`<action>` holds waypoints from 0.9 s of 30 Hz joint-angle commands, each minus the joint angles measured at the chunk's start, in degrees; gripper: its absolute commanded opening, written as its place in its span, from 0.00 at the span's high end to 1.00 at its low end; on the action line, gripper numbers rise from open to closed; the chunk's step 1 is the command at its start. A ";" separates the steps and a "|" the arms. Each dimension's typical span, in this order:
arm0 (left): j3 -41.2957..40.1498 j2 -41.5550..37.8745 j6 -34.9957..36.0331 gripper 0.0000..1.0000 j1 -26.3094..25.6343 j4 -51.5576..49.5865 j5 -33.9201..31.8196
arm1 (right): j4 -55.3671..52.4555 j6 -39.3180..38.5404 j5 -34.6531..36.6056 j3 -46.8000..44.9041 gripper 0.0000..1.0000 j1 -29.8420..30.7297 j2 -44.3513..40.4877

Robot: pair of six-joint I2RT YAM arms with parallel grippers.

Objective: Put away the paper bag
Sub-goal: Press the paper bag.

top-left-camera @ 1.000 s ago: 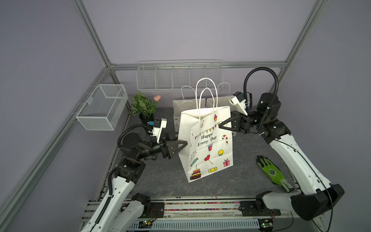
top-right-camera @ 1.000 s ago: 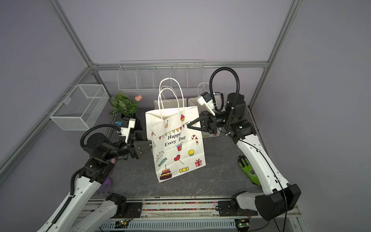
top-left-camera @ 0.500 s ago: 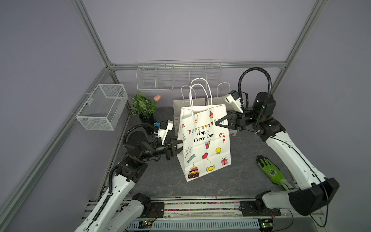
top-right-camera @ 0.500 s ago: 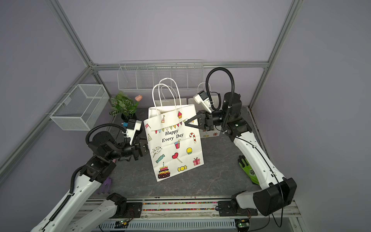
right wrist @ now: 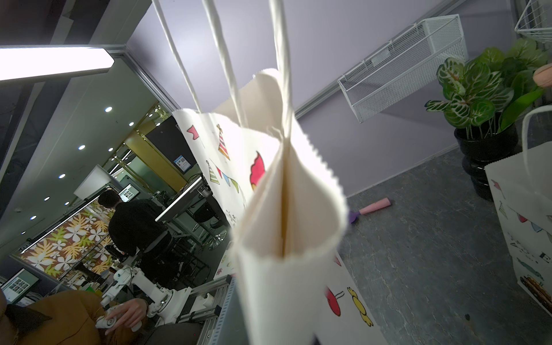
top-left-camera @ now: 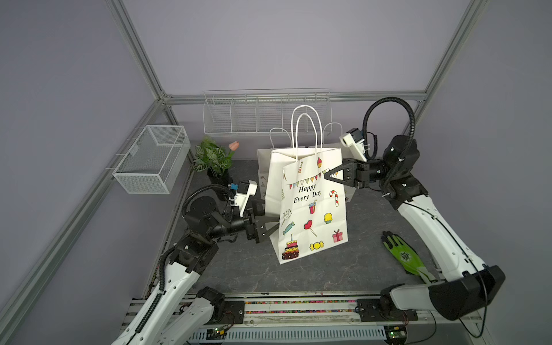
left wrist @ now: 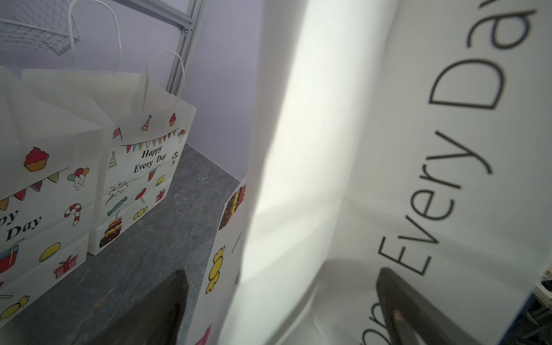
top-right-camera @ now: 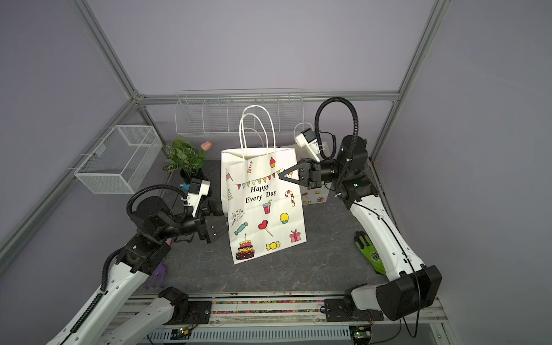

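Note:
The white paper bag [top-left-camera: 313,209] [top-right-camera: 265,209] printed "Happy Every Day" hangs upright above mid-table, handles up. My right gripper [top-left-camera: 327,176] [top-right-camera: 280,176] is shut on the bag's right side fold near the top. In the right wrist view the paper bag [right wrist: 286,224] fills the middle and hides the fingers. My left gripper [top-left-camera: 268,219] [top-right-camera: 224,219] is open low at the bag's left side. In the left wrist view the left gripper [left wrist: 280,298] has a dark finger on each side of the paper bag [left wrist: 328,149] edge, apart from the paper.
Two more printed bags [top-left-camera: 265,167] [top-right-camera: 313,194] stand behind. A potted plant [top-left-camera: 213,158] is at the back left. A wire basket [top-left-camera: 152,159] hangs on the left wall, a wire rack [top-left-camera: 263,113] on the back wall. A green glove [top-left-camera: 403,254] lies right, a purple tool [top-right-camera: 156,274] left.
My left gripper has stayed open at the bag's left side. The bag shifted left, then came back. The right gripper kept its grip.

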 commanded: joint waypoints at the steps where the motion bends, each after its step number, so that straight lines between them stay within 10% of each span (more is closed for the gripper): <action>1: -0.74 -0.44 0.50 0.07 -0.97 -1.24 1.21 | 6.57 5.25 1.59 -1.08 0.93 -0.60 -0.45; 8: 0.29 -0.14 2.28 0.66 -1.10 -3.97 -0.51 | 8.45 6.77 1.79 -2.19 0.93 -0.65 -1.04; 12: 0.65 0.25 2.95 0.76 -1.18 -5.55 -1.37 | 8.37 6.75 1.86 -2.11 0.93 -0.67 -1.55; 13: 0.74 0.23 2.97 0.74 -1.12 -5.66 -1.39 | 8.21 6.66 1.95 -2.10 0.93 -0.72 -1.56; 17: 0.67 0.25 2.97 0.16 -1.22 -6.22 -1.39 | 7.62 6.58 2.19 -2.13 0.93 -1.03 -2.14; 27: 5.40 -2.36 3.27 0.04 -1.17 -10.36 -7.60 | -7.28 -5.68 3.29 -3.52 0.93 -0.59 -3.84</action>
